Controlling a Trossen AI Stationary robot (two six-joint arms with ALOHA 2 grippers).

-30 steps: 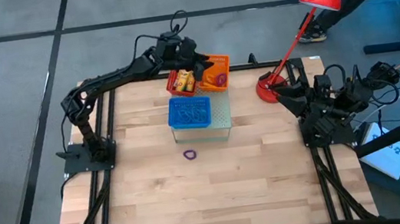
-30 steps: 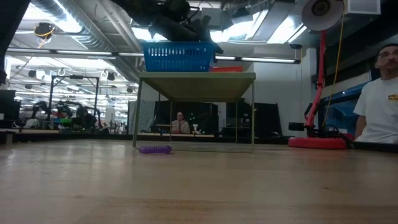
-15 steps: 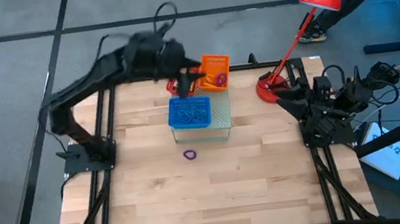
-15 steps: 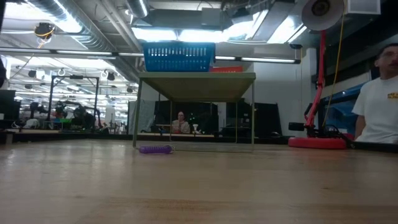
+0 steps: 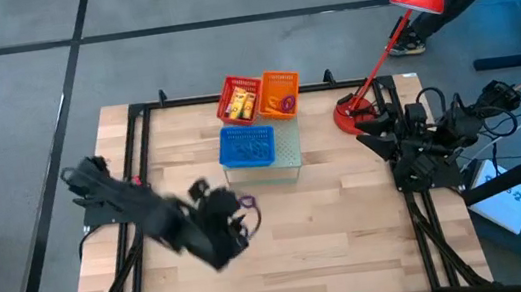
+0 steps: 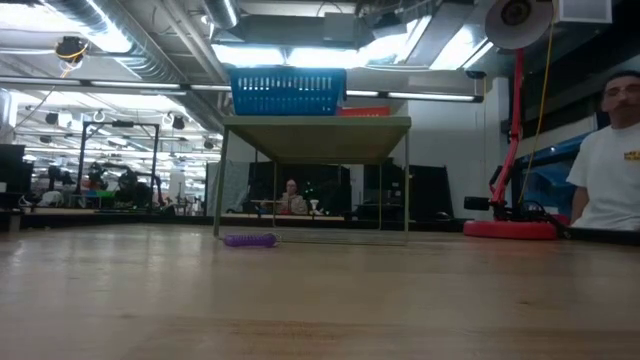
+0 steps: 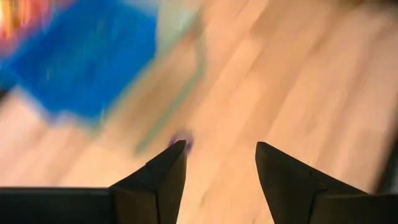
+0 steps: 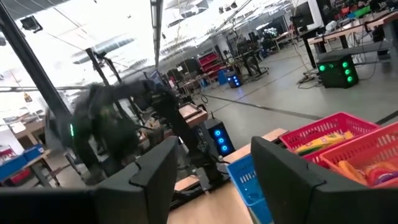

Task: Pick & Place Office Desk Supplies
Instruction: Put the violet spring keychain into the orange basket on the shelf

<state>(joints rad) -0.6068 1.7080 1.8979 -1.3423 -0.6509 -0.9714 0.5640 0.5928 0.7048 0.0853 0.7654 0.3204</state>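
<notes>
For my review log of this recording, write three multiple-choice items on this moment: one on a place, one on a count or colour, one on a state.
1. Where does the purple loop lie?
A. On the bare wooden table in front of the small stand
B. Inside the orange basket
C. Under the red lamp

2. How many mesh baskets show in the high view?
A. One
B. Three
C. Five

3. How does the left pincer stand?
A. Shut on the loop
B. Shut on nothing
C. Open, holding nothing

Answers:
1 A: in the high view the loop rests on the table, just in front of the stand bearing the blue basket.
2 B: red basket, orange basket and the blue one.
3 C: in the left wrist view its two fingers stand apart with only wood between them, the loop beyond the tips.
</notes>
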